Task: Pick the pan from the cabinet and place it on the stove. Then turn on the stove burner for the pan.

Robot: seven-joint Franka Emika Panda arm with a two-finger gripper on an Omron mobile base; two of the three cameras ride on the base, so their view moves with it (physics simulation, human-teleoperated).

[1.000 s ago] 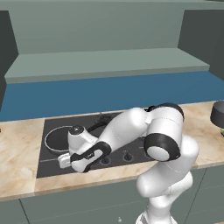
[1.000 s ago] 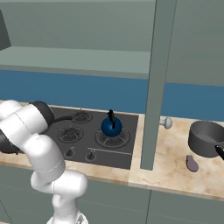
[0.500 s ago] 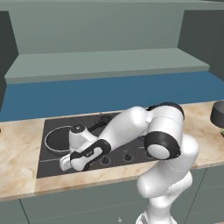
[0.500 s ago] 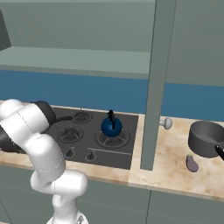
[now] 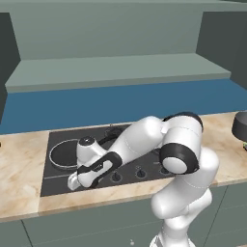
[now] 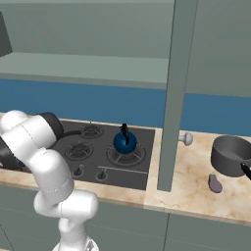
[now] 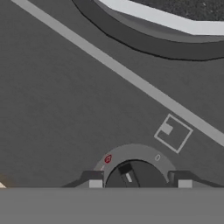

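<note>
- Left base view: pan (image 5: 64, 153) sits flat on the large left burner of the stove (image 5: 126, 166), so I read the placing half as done. My arm is folded low over the front edge, with the end effector (image 5: 76, 180) down at the leftmost knob. That fits, since the left burner is the one under the pan. The cabinet (image 5: 116, 67) above stands open with a bare shelf.
- Right base view: my arm blocks the left end of the stove (image 6: 142, 162). The blue kettle (image 6: 125, 142) sits on a right-hand burner, well apart from where I'm working, so it's no obstacle. Cabinet door (image 6: 177, 93) hangs open edge-on. The grey pot (image 6: 230, 155) and an eggplant (image 6: 214, 183) sit on the surface (image 6: 191, 188) to the right, not involved.
- Hand view: I'm looking straight down on the knob (image 7: 131, 175), with the end effector (image 7: 140, 181) fingertips (image 7: 95, 183) standing either side of it, partly closed around it. I can't tell whether the pads actually bite. The pan's pale rim (image 7: 166, 19) shows at the top, just beyond the knob row.
- Judgement: I'm straddling the knob so a wrist roll turns it. Slip risk if the pads aren't seated.
</note>
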